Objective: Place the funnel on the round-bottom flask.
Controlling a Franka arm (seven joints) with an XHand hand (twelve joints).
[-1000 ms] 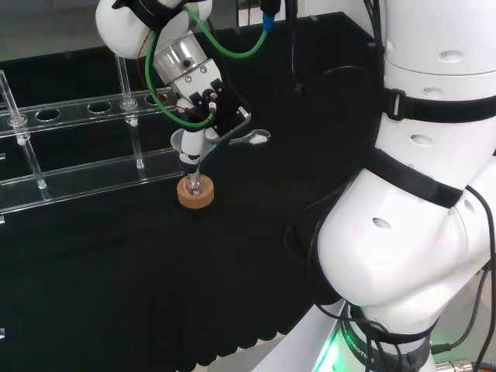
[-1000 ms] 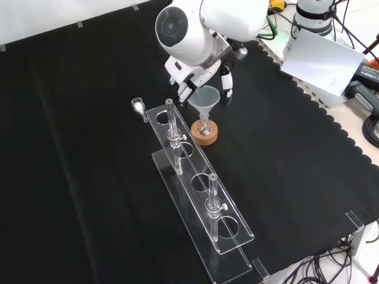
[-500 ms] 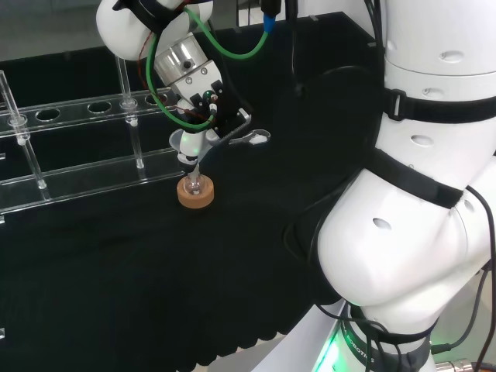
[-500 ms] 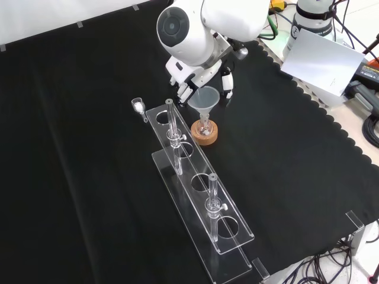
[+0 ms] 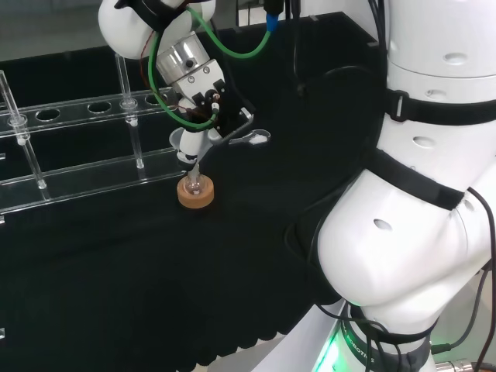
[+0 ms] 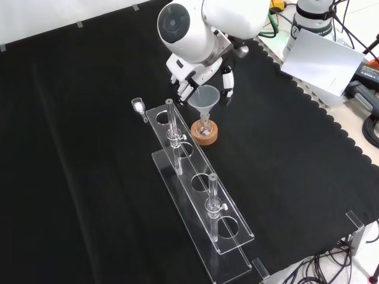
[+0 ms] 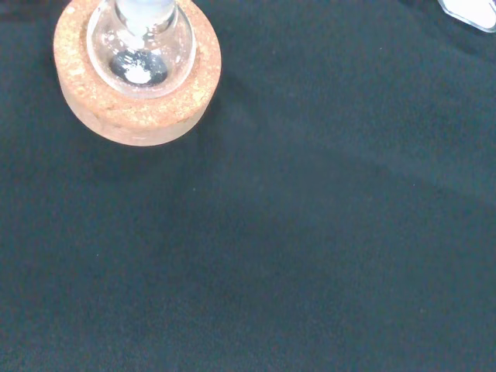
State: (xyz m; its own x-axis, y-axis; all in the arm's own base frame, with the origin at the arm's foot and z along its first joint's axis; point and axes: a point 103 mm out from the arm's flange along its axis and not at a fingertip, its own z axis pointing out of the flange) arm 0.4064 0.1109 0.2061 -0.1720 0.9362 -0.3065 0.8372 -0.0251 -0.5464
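Scanning the front view from left to right, the first thing is a small clear scoop (image 6: 138, 107) lying on the black cloth (image 6: 71, 177), then the long clear test-tube rack (image 6: 201, 195) running from far left to near right with two tubes standing in it. Just right of the rack's far end sits the cork ring (image 6: 204, 132), there to keep the round-bottom flask (image 6: 204, 125) upright, since its rounded base could not stand alone. The funnel (image 6: 204, 98) is above the flask, its stem pointing down into the flask's neck, which is probably why the arm has brought it right over the ring. Farther right and above, the hand (image 6: 204, 74) has its fingers straddling the funnel's rim; I cannot tell whether they still pinch it or have let go.

The funnel is clear, a wide cone narrowing to a thin stem, tilted slightly in the head view (image 5: 188, 144). The flask is small clear glass with a little white matter at its bottom, plain in the wrist view (image 7: 139, 39).
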